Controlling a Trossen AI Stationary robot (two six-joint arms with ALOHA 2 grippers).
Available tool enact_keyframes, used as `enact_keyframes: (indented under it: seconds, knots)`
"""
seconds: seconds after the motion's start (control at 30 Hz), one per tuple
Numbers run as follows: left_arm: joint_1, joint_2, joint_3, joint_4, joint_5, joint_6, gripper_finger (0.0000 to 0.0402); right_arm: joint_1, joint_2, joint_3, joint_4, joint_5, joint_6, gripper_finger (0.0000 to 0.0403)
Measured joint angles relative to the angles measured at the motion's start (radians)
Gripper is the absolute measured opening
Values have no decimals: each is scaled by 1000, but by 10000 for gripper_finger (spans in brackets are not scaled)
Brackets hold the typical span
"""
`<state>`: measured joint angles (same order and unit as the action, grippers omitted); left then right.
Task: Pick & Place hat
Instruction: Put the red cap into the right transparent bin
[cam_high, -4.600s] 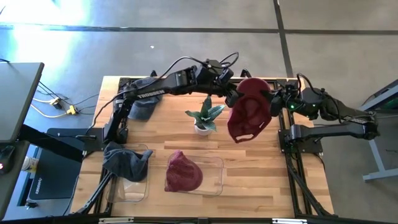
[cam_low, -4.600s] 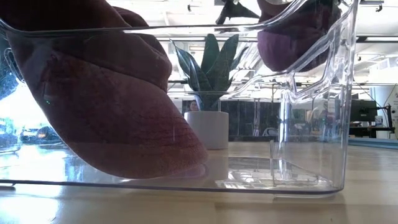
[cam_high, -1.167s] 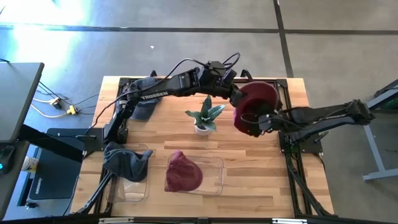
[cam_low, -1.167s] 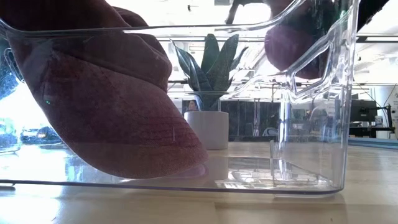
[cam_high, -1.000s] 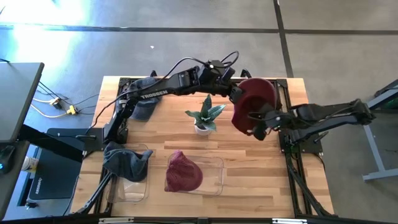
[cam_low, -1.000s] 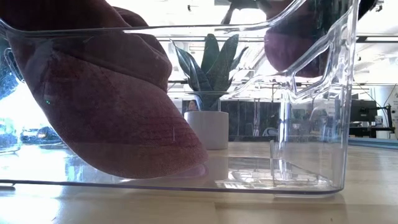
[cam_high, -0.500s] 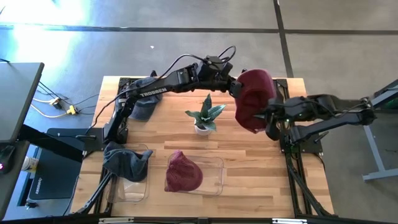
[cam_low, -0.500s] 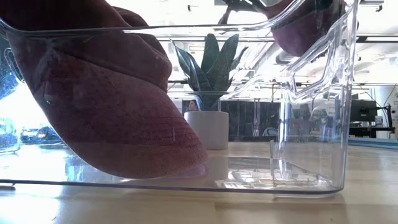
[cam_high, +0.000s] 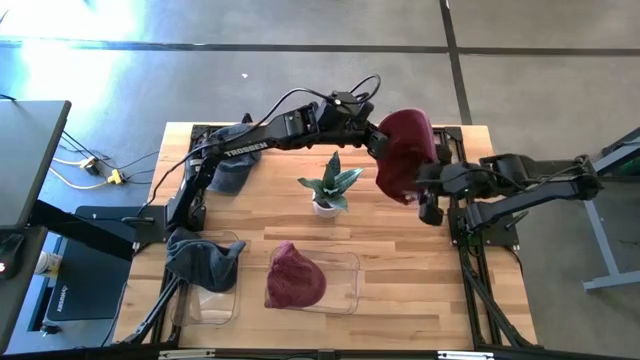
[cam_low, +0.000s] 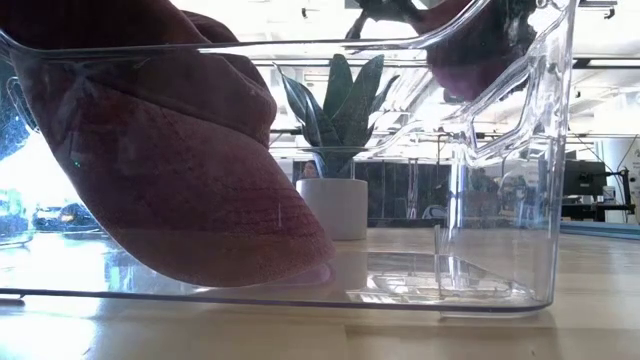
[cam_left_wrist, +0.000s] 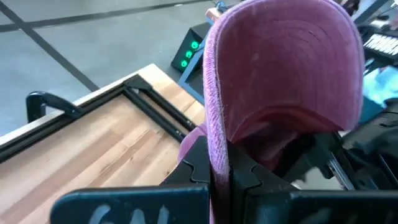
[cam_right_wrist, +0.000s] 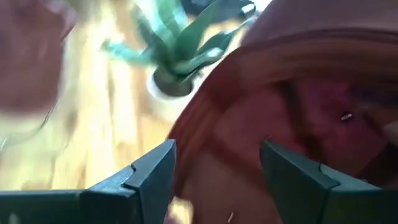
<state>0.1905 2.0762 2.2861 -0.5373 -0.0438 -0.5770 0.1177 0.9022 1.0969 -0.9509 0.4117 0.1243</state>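
Grips the hat (cam_high: 405, 152) by a thin fold of its edge in the clenched left claw (cam_left_wrist: 219, 177), aloft, crown hanging just ahead of and beneath those fingers. Keeps the right claw (cam_right_wrist: 214, 171) spread wide, released, close against the hat's open underside, with cloth directly ahead of its gap.

Looks like a hand-over in mid-air.

Risks a slip first: depends on a very narrow pinch, easily pulled free by a tug from the right claw before a second hold is sure. Risks closing on one loose layer, or on nothing at all, given floppy fabric sagging away from the pads. Risks a drop beside the potted plant (cam_high: 328, 188), close below and to the side of the left claw, possibly knocking it over. Leaves a carry to the clear bin (cam_high: 352, 262), well away from both claws and already holding a spare cap (cam_high: 293, 278); could snag on the bin's rim there.
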Motion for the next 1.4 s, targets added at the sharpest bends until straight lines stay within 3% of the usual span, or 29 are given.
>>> enact_keyframes:
  seconds: [0.23, 0.37, 0.5, 0.57, 0.7, 0.9, 1.03, 1.17, 1.4]
  knots:
    - [-11, 2, -2, 5, 17, 65, 0, 0, 14, 0, -44, -254, -47, 185]
    - [-14, 2, -2, 17, 41, 65, 0, 0, 13, -21, 7, -196, -3, 136]
    - [-37, 2, -2, 17, 39, 84, 0, 0, 1, -121, 77, -130, 67, 41]
    - [-49, 4, -3, 17, 42, 95, 0, 1, -5, -179, 121, -135, 108, 12]
    - [-71, 5, -3, 18, 41, 143, 0, 1, -41, -304, 294, -159, 180, 26]
    - [-105, 5, -3, 18, 40, 185, 0, 1, -99, -497, 697, -173, 164, 7]
    - [-108, 5, -3, -2, 37, 184, 0, 1, -133, -585, 843, -175, 179, 13]
    - [-108, 5, -3, -21, 7, 179, 0, 1, -169, -602, 804, -178, 253, 3]
    - [-109, 5, -3, -35, -39, 157, 0, 0, -191, -500, 450, -233, 419, 32]
